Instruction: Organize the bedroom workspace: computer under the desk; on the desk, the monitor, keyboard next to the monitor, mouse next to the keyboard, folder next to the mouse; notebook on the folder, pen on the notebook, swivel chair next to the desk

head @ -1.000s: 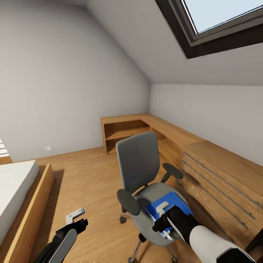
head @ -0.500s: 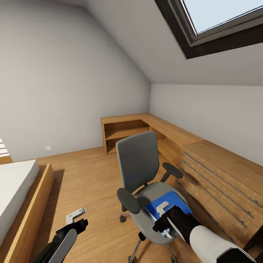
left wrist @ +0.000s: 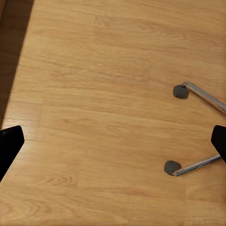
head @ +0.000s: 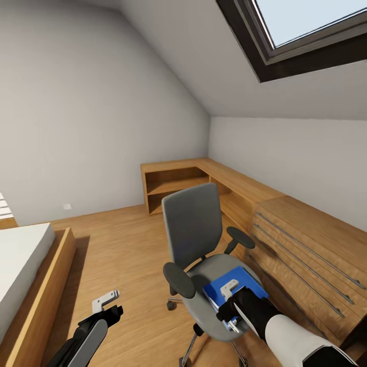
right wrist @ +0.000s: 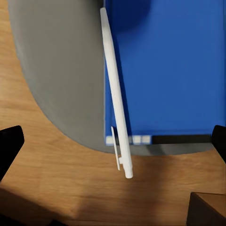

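The chair (head: 204, 255) stands on the oak floor (head: 122, 255) beside the low oak cabinets (head: 306, 250), its tall grey back toward the far corner. The blue folder (head: 239, 285) lies flat on the seat, near the seat's front edge on the cabinet side. The right tool (head: 229, 306) hangs just over the folder; from its wrist camera both black fingertips (right wrist: 9, 146) sit wide apart, with the folder (right wrist: 174, 70) and a white pen-like stick (right wrist: 117, 99) lying along the folder's edge between them, the stick's tip overhanging the seat. The left tool (head: 104, 302) hovers low over bare floor, its tips (left wrist: 9, 146) also spread wide, two chrome chair legs (left wrist: 202, 96) with castors near one side
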